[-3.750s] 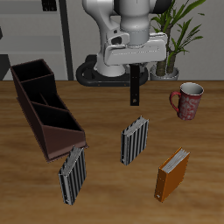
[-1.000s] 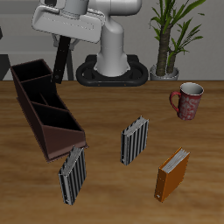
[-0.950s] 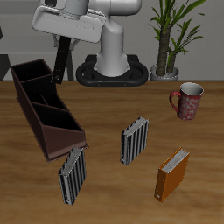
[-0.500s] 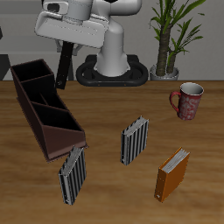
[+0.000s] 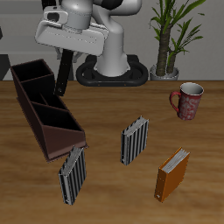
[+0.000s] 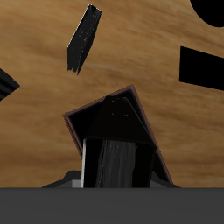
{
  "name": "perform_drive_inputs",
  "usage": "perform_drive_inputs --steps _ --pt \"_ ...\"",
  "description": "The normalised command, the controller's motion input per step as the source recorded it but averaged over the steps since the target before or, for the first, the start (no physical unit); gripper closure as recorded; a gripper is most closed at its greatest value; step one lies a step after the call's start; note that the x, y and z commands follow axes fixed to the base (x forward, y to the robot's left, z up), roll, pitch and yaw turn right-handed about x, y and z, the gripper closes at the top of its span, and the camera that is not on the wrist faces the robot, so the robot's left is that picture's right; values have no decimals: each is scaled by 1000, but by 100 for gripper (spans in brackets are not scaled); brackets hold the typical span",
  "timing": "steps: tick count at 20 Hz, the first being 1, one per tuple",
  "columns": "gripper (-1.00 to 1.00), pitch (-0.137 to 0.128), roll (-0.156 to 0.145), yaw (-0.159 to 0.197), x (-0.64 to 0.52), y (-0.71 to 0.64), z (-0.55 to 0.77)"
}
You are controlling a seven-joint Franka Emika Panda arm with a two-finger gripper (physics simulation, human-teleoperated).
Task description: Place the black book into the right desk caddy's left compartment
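My gripper (image 5: 66,58) is shut on the black book (image 5: 61,79) and holds it upright, slightly tilted, in the air over the back half of the right desk caddy (image 5: 51,131). The caddy is a long dark maroon box with partitions, lying at an angle on the wooden table. In the wrist view the black book (image 6: 114,164) hangs from the fingers just above an open end compartment of the caddy (image 6: 103,112). The book's lower edge is close to the caddy's rim; I cannot tell whether it touches.
Two grey-and-black striped books stand on the table, one by the caddy's near end (image 5: 71,174) and one in the middle (image 5: 134,141). An orange book (image 5: 172,174) stands toward the front. A patterned mug (image 5: 187,100) and a potted plant (image 5: 172,39) are at the back.
The arm has carried the black book from the middle back of the table across to the caddy. In the last second it has lowered a little toward the caddy.
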Motion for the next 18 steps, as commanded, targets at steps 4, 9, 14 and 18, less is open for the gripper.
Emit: perform_drive_inputs --steps 4,9,14,18 --pt "100 11 -20 -3 78 -68 -143" --pt "100 18 -14 -10 65 -45 -105" --pt "100 15 -20 -17 82 -72 -93" --pt "100 22 -6 -17 32 -18 -120"
